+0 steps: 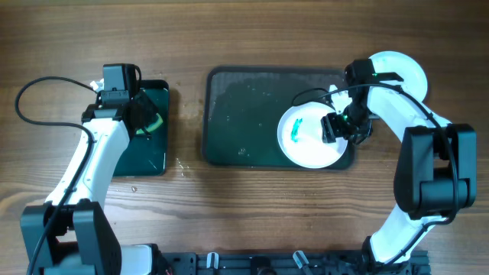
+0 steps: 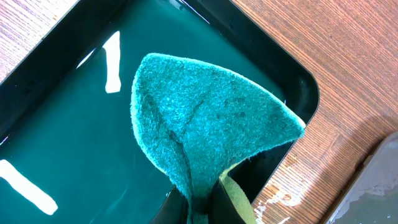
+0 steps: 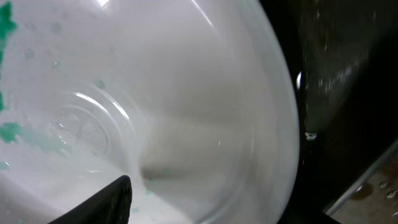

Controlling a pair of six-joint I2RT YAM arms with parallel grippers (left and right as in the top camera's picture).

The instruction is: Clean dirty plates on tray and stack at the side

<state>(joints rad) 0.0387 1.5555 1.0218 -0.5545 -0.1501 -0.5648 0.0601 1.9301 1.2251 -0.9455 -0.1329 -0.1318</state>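
Smeared plate (image 1: 306, 149) over tray (image 1: 237, 114), sponge (image 2: 205, 118) well apart

Green sponge (image 2: 205, 112) over small black tray (image 1: 149, 156)

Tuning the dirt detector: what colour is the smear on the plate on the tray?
Green smear on the white plate; overhead shows it best.

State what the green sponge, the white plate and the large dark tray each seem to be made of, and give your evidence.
Sponge: soft fibrous pad, likely synthetic; the surface is fuzzy and it folds. Plate: glossy white, plastic or glazed ceramic; the bright highlights do not settle which. Tray: probably plastic; dull dark finish with wet speckles.
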